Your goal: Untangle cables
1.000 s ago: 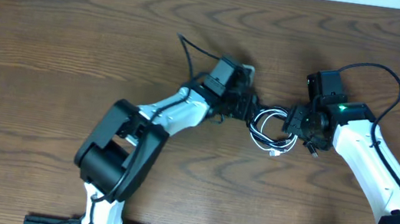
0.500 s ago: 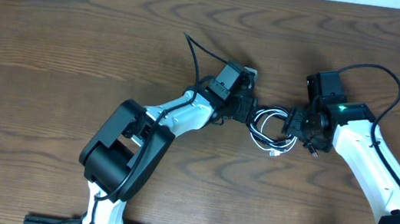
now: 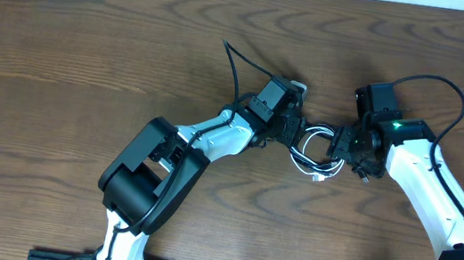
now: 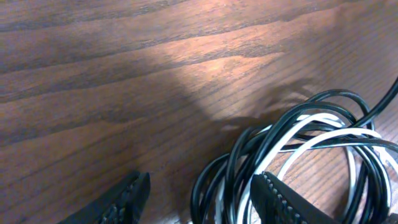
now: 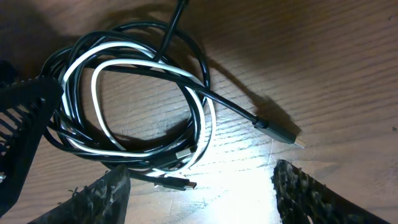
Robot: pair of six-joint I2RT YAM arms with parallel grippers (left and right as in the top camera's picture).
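The white cable (image 5: 96,99) and black cable (image 5: 230,107) are lying wound together in one loose coil on the table (image 3: 62,54). The coil is sitting approx mid-table btwn the two arms, w/ loops crossing each other several times (can't trace which strand is passing over which at every crossing).

The left gripper (image 4: 200,190) is closing, about half open, and isn't pinching anything. In the left wrist cam, several black loops at the coil's edge are sitting in the gap btwn its fingers. One ribbed finger (image 4: 280,199) is overlapping the coil, w/ white and black strands running behind it. Can't tell whether it's pressing on them. The other finger is sitting over bare wood, apart from the coil.

The right gripper (image 5: 200,180) is gaping wide and holding nothing. The coil is lying just ahead of its fingertips. One straight black run is leaving the coil and ending in a plug (image 5: 280,132) lying flat on the wood, clear of the loops and near one right finger. A second small black plug (image 5: 182,185) is poking out at the coil's near edge, inside the gap btwn the right fingers.

In the overhead cam the two grippers are facing each other across the coil, each just beside it.
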